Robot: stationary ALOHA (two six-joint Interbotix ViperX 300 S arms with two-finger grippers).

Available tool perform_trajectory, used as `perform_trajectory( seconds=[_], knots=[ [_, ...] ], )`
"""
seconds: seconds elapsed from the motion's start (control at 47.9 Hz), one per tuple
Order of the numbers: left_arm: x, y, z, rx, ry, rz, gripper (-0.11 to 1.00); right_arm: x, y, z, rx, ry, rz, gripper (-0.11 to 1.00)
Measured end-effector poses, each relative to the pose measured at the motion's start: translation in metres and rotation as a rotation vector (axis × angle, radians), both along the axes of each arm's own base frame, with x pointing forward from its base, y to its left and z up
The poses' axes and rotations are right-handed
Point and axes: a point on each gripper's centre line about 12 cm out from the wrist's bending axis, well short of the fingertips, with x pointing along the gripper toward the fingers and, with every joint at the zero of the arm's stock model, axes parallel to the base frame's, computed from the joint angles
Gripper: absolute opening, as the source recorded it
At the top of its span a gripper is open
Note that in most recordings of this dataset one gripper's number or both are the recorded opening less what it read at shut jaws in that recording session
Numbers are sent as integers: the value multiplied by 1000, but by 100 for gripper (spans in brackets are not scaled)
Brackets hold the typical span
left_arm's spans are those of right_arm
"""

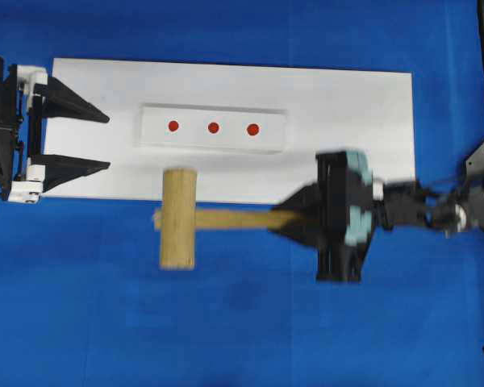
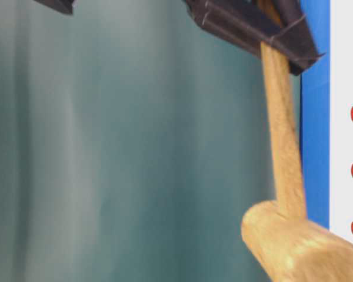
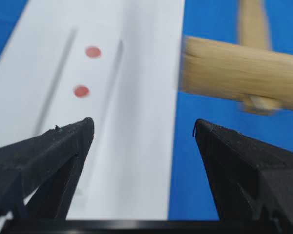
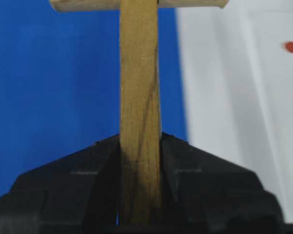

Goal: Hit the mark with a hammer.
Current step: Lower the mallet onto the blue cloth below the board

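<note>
The right gripper (image 1: 294,219) is clamped on the slim squared handle of the light wooden mallet (image 1: 178,218), its black jaws pressed flat against either side of the stick, as the right wrist view shows plainly. From those jaws the handle runs straight out and away, ending in the thick cylindrical head, which sits crosswise to it. So the hammer's long axis lines up with the gripper's own reach, and the head is the far end.

Off to one side of that handle lies the long white board (image 1: 347,105), and on it a raised white strip (image 1: 214,129) carrying three red dots (image 1: 213,127) in a row. The head hangs beside the board's near edge, partly over it, not yet over the strip; I would judge the coming move to be a sideways carry toward the dots before any strike.

The left gripper (image 1: 105,142) stands wide open and empty at the board's far end, well apart from the mallet, so the right arm is the one that counts.

No brand, label or writing can be read anywhere
</note>
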Motion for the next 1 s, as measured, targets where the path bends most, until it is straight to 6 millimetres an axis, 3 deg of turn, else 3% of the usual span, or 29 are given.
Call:
perform_trajectory(
  seconds=[0.188,0.355,1.002],
  knots=[
    [0,1,1,26,-11,-6,81,4,34,-10,5,15,-21,9],
    [0,1,2,28,-12,-5,81,10,49,-19,6,32,-26,9],
    [0,1,2,28,-12,-5,81,47,53,-49,-22,84,-52,9]
  ],
)
